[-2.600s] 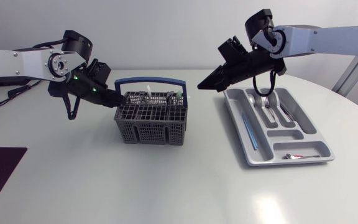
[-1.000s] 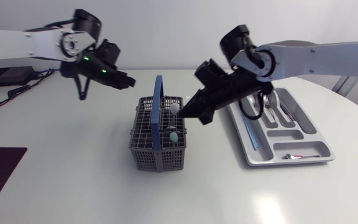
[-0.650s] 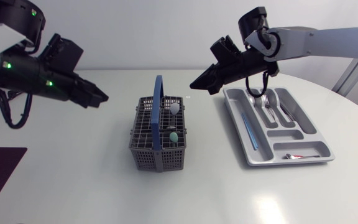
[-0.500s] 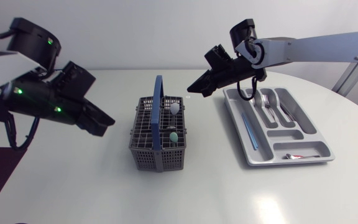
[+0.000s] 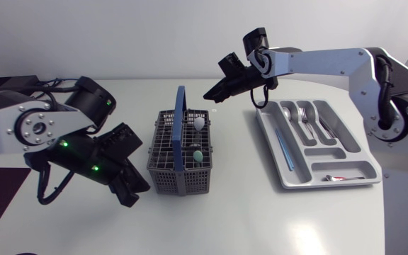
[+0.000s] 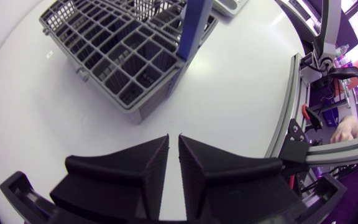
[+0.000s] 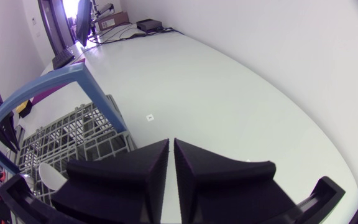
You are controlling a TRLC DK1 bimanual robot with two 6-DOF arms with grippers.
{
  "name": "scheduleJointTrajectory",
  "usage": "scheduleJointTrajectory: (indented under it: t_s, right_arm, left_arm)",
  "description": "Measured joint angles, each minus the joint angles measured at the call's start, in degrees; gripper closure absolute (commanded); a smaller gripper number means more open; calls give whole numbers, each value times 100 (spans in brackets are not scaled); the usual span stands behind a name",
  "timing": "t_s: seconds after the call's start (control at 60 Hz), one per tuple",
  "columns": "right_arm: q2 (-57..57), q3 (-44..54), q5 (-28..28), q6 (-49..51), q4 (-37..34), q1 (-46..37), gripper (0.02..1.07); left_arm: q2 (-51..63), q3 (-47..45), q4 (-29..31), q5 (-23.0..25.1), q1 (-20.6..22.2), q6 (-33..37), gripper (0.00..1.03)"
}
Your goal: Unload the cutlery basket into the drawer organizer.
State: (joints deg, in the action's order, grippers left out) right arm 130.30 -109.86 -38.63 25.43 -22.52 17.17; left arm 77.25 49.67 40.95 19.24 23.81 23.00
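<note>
Checking where the remaining cutlery lies relative to each gripper.

Head view: the basket (image 5: pixel 179 170) stands mid-table. Its blue handle (image 5: pixel 180 117) runs away from the camera, so the basket's long axis is near-to-far. Two pieces show, both in cells on the organizer side of the handle. A spoon (image 5: pixel 201 125) stands bowl-up toward the far end, and a teal-ended piece (image 5: pixel 198 154) sits toward the near end. Both stand roughly upright. The organizer (image 5: pixel 297 183) lies well off to that same side and already holds forks (image 5: pixel 301 115) and a few other pieces. The right gripper (image 5: pixel 208 95) hangs above the table just past the basket's far corner, tips pointing toward the spoon's end. The left gripper (image 5: pixel 137 190) sits low beside the basket's opposite, near wall, with the handle between it and the cutlery.

Left wrist view: this gripper (image 6: pixel 173 138) has its fingers pressed almost together with only a slit between them, holding nothing. The basket lies ahead of the tips and apart from them. The cells on this side look empty.

Right wrist view: this gripper (image 7: pixel 170 143) is likewise closed to a slit and empty. The basket lies to the left, with the handle arching over it. The spoon's pale bowl shows beside the gripper body.

Judgement: the right arm is nearer the cutlery. Its jaws must spread first, then come down along the spoon's upright axis. The handle close alongside leaves little room.
</note>
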Motion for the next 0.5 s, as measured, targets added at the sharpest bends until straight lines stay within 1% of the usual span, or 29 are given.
scheduleJointTrajectory:
  t_s: [0.15,0.5]
  right_arm:
    - [387,-446,107,-17,-168,94,92]
    - [610,-553,184,133,-597,267,93]
  left_arm:
    - [286,-90,-225,0,0,2,89]
    - [422,-87,-769,4,-70,-2,89]
